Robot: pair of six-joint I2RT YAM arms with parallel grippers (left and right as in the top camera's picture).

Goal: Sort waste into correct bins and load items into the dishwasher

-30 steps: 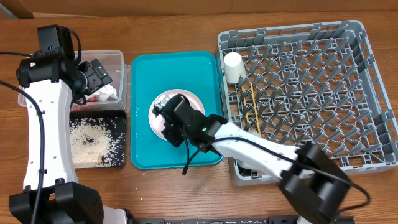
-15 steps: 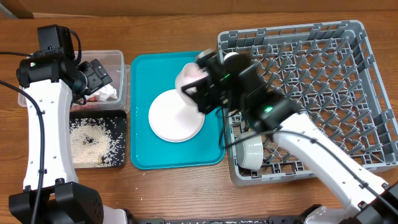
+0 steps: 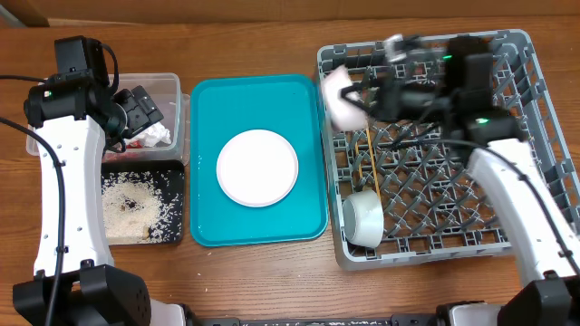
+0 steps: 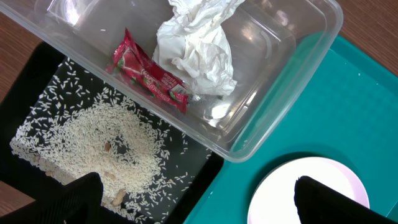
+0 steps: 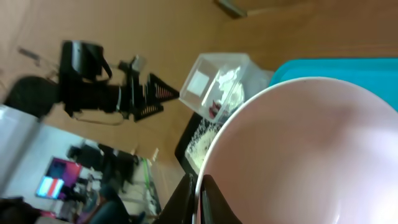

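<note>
Bowl in rack (image 3: 363, 218): on its side, front-left of dish rack (image 3: 544, 127).
Plate (image 3: 257, 167): on teal tray (image 3: 204, 136), waits.
R gripper (image 3: 367, 98): pinching white bowl (image 3: 343, 98) rim; you need to tilt it between pegs.
L gripper (image 3: 145, 107): spread, over clear tub (image 3: 163, 83).
</note>
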